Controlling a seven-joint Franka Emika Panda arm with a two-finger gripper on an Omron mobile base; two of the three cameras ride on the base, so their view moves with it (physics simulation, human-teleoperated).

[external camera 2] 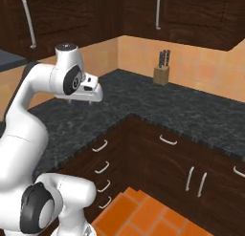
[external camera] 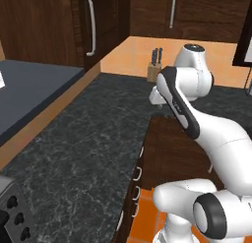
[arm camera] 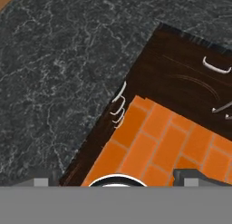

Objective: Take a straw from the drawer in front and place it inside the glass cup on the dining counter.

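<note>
left base view: i hold the gripper (external camera: 156, 98) above the black granite counter (external camera: 74, 153); i cannot tell how the jaws stand. right base view: stacked drawers (external camera 2: 101, 168), all shut, so the straw presumably lies inside one; i judge it light, thin, crushable, best pinched mid-shaft. knife block (external camera 2: 161, 75) stands well apart. hand view: curved handles (arm camera: 118, 105) beside orange floor (arm camera: 158, 150).

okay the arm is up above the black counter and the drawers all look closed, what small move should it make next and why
Probably lower the hand toward the top drawer and line up with its handle. The hand hangs above the black granite counter, holding nothing that shows, and every drawer front in the stack looks closed, so no straw can be reached yet.
</note>
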